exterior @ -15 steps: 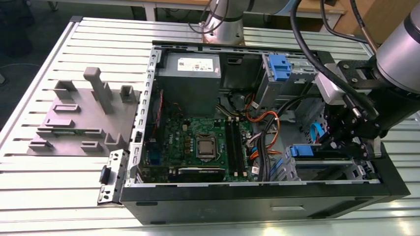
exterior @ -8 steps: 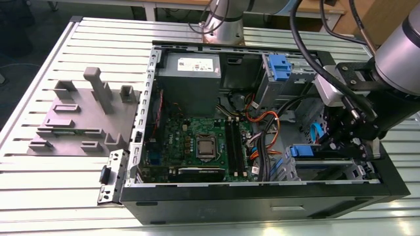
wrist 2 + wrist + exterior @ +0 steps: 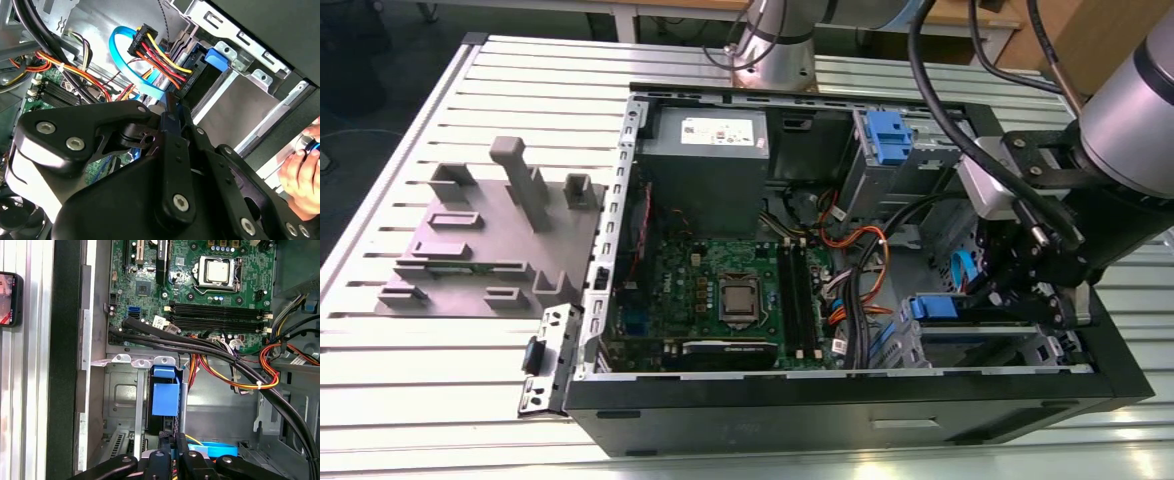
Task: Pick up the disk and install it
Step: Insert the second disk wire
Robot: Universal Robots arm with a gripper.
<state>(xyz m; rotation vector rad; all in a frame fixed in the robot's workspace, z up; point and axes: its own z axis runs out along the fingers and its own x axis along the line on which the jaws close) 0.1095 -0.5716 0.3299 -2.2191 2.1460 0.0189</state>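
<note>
The open computer case (image 3: 854, 400) lies on the slatted table (image 3: 440, 380). Inside, the gripper (image 3: 172, 452) hangs low with its jaws together, just beside the disk (image 3: 165, 395), which sits in the drive bay (image 3: 125, 395).

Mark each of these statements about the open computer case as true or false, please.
1. The computer case lies on its side with its interior exposed. True.
2. The end effector hangs over the grey fixture plate outside the case. False: it is inside the case, at the exterior view's right, near the drive bay.
3. A blue plastic carrier sits in the drive bay in the first wrist view. True.
4. The processor socket on the motherboard is covered by a large fan. False: the socket is uncovered.
5. A person's hand shows in the second wrist view. True.
</note>
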